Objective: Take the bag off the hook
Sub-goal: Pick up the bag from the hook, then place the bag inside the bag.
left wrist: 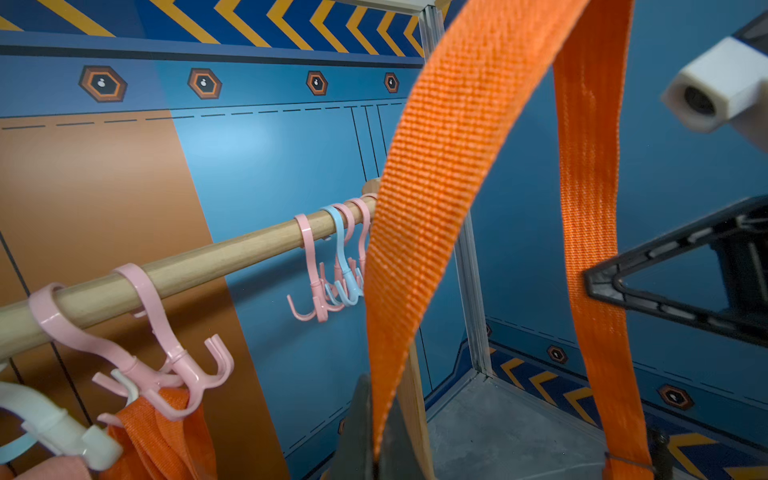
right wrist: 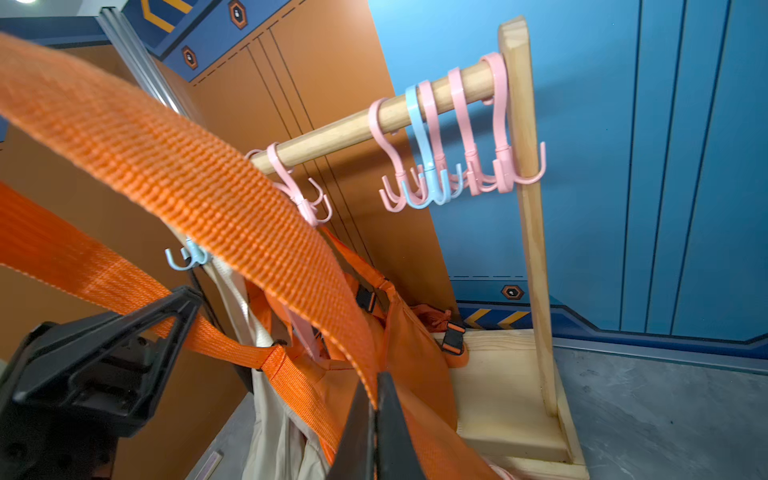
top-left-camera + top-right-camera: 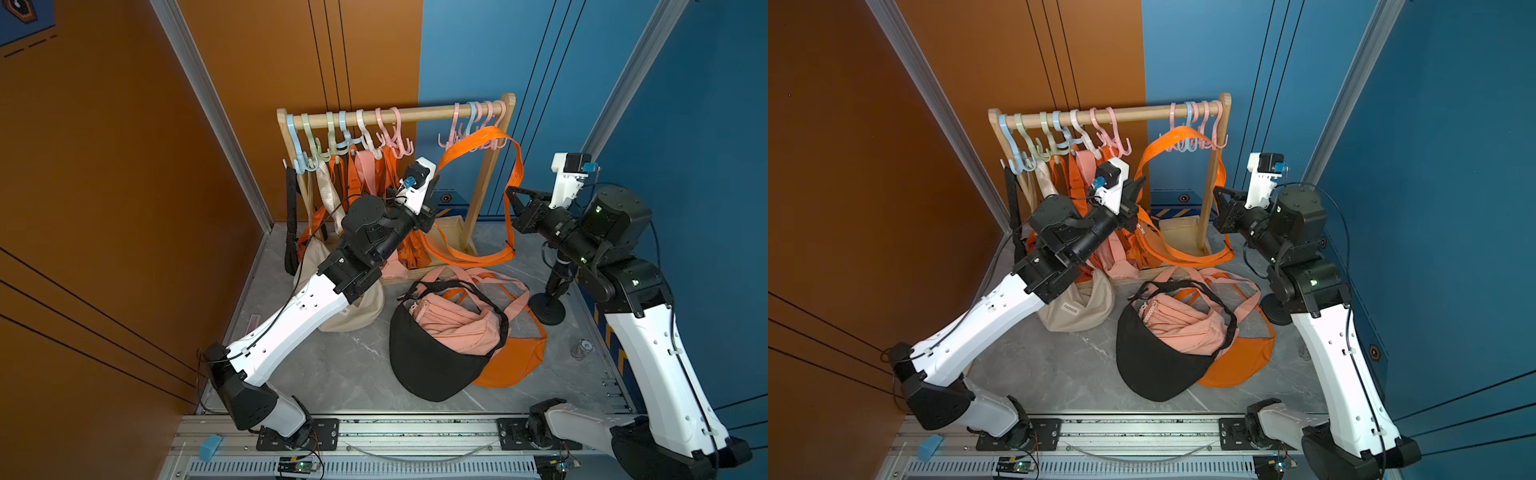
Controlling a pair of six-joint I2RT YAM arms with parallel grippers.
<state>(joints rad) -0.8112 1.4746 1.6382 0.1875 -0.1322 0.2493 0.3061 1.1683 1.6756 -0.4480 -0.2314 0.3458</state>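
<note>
An orange bag strap (image 3: 478, 139) arcs in front of the pink and blue hooks (image 3: 478, 124) at the right end of the wooden rail (image 3: 424, 113). In the right wrist view those hooks (image 2: 440, 183) carry nothing. My left gripper (image 3: 436, 174) (image 1: 377, 419) is shut on one end of the arc. My right gripper (image 3: 509, 192) (image 2: 376, 399) is shut on the other end. Below them the strap loops down onto the rack base (image 3: 457, 232). The orange bag body (image 2: 415, 353) hangs by the rack, mostly hidden behind my left arm in both top views.
Several orange, pink and cream bags hang from the hooks at the rail's left (image 3: 365, 174). On the table (image 3: 340, 374) lie a black bag (image 3: 432, 361) holding a pink one (image 3: 457, 324), and an orange bag (image 3: 519, 357). A black stand (image 3: 548, 307) is at the right.
</note>
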